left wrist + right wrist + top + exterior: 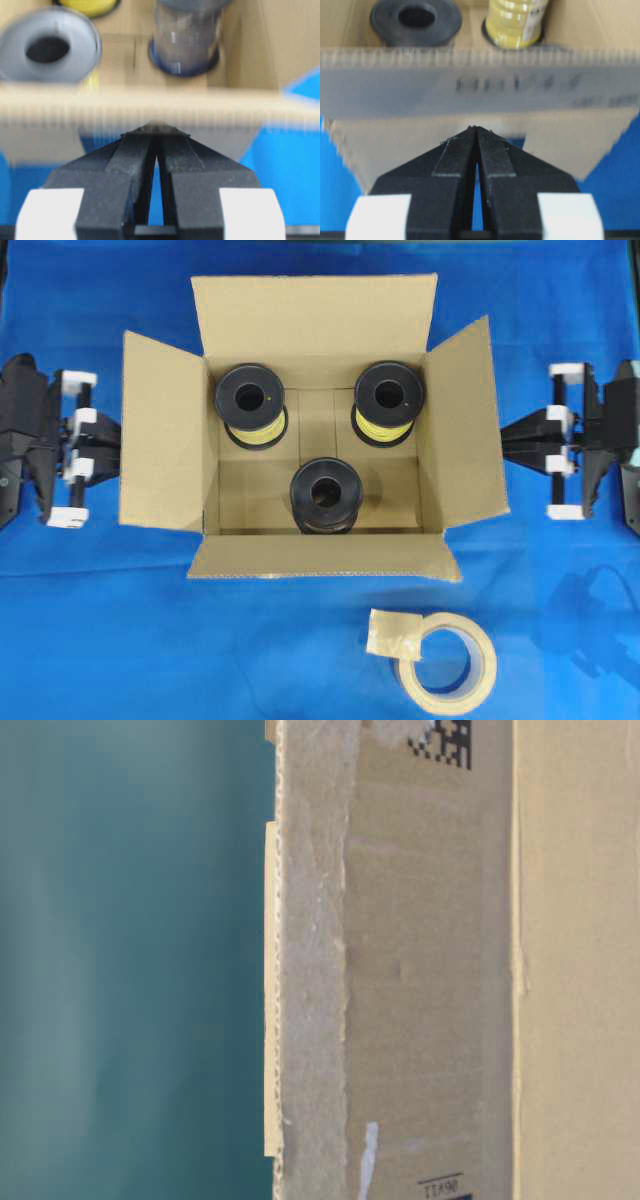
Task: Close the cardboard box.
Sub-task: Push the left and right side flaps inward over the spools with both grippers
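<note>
The cardboard box [165, 430] stands in the middle of the blue cloth with all four flaps spread outward. Inside it stand three black spools, two wound with yellow [250, 400] [388, 398] and one dark [326, 495]. My left gripper [112, 452] is shut and empty, its tips at the outer edge of the left flap [150, 107]. My right gripper [506, 438] is also shut and empty, its tips just under the outer edge of the right flap [480, 85]. The table-level view shows a close side wall of the box [430, 970] and a blurred teal background.
A beige tape roll [450, 655] with a loose end lies on the cloth in front of the box, right of centre. Blue cloth [100, 640] surrounds the box on all sides.
</note>
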### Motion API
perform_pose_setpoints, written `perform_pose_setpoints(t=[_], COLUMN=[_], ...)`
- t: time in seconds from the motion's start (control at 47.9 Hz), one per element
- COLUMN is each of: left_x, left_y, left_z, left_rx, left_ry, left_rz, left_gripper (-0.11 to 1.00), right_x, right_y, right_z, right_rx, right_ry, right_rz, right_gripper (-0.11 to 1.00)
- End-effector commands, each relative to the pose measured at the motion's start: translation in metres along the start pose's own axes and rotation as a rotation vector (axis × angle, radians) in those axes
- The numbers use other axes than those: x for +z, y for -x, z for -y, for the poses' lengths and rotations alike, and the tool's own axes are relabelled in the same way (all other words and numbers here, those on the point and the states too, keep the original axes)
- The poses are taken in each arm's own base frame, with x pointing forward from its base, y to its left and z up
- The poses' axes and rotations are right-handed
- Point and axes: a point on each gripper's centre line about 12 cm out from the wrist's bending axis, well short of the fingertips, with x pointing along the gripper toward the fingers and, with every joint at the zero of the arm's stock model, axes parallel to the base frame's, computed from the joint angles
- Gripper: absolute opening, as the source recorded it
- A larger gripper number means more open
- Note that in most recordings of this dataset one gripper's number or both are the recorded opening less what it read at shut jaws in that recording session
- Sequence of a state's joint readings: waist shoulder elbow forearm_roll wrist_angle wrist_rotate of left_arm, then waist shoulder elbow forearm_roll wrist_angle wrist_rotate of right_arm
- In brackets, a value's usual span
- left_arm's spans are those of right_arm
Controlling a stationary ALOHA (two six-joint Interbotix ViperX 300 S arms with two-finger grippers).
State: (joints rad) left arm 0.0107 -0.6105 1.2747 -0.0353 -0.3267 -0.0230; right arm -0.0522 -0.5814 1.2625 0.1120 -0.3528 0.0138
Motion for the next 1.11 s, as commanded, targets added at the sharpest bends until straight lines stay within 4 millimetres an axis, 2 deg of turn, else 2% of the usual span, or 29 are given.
perform_pose_setpoints(t=[0.0, 0.23, 0.48, 0.73, 0.876, 1.085], left_x=[0.019, 0.036, 0.043, 0.051, 0.05, 0.033], left_y=[-0.011, -0.028, -0.052, -0.069, -0.076, -0.089], left_z=[-0.002, -0.007, -0.01, -0.014, -0.015, -0.016], left_rx=[0.011, 0.031, 0.041, 0.056, 0.058, 0.06], left_ry=[-0.006, -0.028, -0.026, -0.026, -0.032, -0.025], left_rz=[0.065, 0.121, 0.107, 0.101, 0.089, 0.028], left_gripper=[0.0, 0.0, 0.0, 0.0, 0.0, 0.0], right_x=[0.018, 0.033, 0.042, 0.046, 0.045, 0.031], right_y=[-0.012, -0.038, -0.066, -0.079, -0.083, -0.095], right_z=[-0.002, -0.002, -0.004, -0.005, -0.005, -0.003], right_rx=[0.0, -0.008, -0.012, -0.011, -0.013, -0.021], right_ry=[0.001, 0.004, 0.006, 0.008, 0.008, -0.003], right_rz=[0.054, 0.082, 0.075, 0.073, 0.064, 0.016], right_gripper=[0.0, 0.0, 0.0, 0.0, 0.0, 0.0])
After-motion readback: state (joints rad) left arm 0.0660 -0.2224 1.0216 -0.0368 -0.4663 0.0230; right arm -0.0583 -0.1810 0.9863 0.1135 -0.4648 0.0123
